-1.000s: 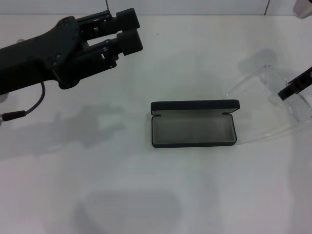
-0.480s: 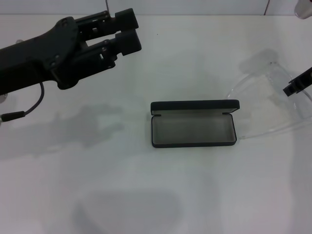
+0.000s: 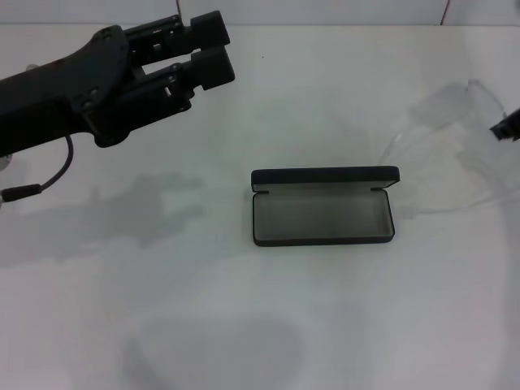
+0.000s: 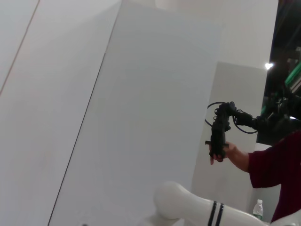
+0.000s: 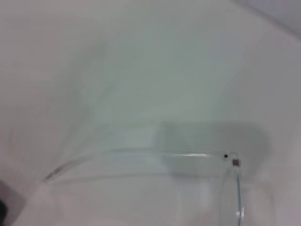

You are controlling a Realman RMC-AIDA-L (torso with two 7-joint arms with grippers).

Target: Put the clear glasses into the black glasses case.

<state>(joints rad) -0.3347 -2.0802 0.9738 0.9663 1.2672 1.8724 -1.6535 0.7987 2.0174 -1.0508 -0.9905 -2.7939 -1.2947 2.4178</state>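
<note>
**Clear glasses off to the right, case open at the middle**

My right end effector (image 3: 507, 128) shows only as a dark tip at the far right edge of the head view, so I cannot tell how its fingers stand. The clear glasses (image 3: 455, 134) are beside it, to the right of and beyond the case, hard to make out against the white table (image 3: 268, 325). From my right wrist camera I see one thin clear temple arm (image 5: 141, 154) running to a hinge (image 5: 233, 161) with a small dark screw, and part of the front frame turning away from it; whether I grip them I cannot tell.

The black glasses case (image 3: 323, 205) lies open near the middle of the table, lid standing up along its far edge, grey lining bare.

My left end effector (image 3: 213, 50) hangs above the far left of the table, well apart from the case, its two thick black fingers close together with a narrow gap between them, holding nothing.
</note>
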